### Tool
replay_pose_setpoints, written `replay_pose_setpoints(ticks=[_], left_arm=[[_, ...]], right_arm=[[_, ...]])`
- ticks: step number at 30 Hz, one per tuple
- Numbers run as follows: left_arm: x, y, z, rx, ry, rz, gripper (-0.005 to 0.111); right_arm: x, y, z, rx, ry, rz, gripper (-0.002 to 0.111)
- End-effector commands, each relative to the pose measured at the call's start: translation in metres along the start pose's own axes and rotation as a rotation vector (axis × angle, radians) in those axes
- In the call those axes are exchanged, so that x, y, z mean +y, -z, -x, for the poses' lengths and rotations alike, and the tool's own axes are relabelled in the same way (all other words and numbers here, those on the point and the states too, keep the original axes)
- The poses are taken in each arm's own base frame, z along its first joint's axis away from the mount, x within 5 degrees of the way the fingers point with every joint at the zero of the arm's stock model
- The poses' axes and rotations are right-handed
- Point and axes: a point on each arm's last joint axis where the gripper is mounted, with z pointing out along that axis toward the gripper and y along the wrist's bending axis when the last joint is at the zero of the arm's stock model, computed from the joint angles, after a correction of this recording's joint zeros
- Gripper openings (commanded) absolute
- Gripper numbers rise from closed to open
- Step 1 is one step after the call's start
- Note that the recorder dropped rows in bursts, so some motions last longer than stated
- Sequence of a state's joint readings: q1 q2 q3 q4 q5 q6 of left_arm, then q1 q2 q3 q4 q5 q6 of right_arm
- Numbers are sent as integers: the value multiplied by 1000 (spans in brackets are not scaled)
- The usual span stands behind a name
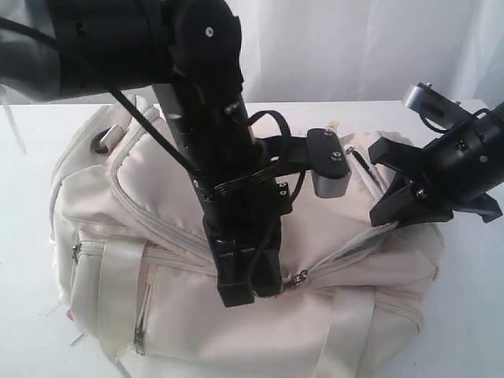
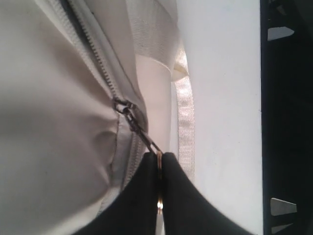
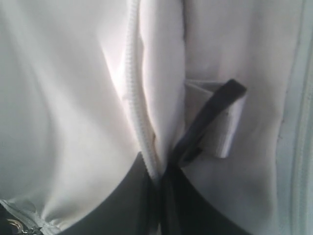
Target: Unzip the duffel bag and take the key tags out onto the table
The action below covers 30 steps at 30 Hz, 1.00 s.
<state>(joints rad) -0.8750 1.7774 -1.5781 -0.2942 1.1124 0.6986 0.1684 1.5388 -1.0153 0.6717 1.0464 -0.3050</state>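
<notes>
The cream duffel bag (image 1: 331, 315) lies on the white table (image 1: 24, 236); the left fingers (image 2: 142, 196) are pressed together on the metal zipper pull (image 2: 142, 134) at the middle of the bag's front, the pull drawn taut from its slider (image 2: 122, 105); the right fingers (image 3: 122, 205) pinch a fold of the bag's fabric at its end on the right arm's side, beside a line of zipper teeth (image 3: 134, 98), where a black D-ring (image 3: 210, 117) sits in a webbing loop (image 3: 227, 142).
</notes>
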Motion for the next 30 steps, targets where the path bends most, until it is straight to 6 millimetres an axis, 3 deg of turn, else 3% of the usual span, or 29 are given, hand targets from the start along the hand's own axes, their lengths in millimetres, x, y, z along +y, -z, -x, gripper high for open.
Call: replay_pose_setpoints(ticks=[1,14,30], left_arm=[[-14,10,-13,68,-6,-64,0],[-31,27,17,-347,-223,-83,0],[-44,28,10,-292,-305,-226,0]], right_arm=[[-2,7,3,-41,16,-29,0],[-2,7,4,-45,16,-30,0],[-2,7,4,-49,16,-31,0]])
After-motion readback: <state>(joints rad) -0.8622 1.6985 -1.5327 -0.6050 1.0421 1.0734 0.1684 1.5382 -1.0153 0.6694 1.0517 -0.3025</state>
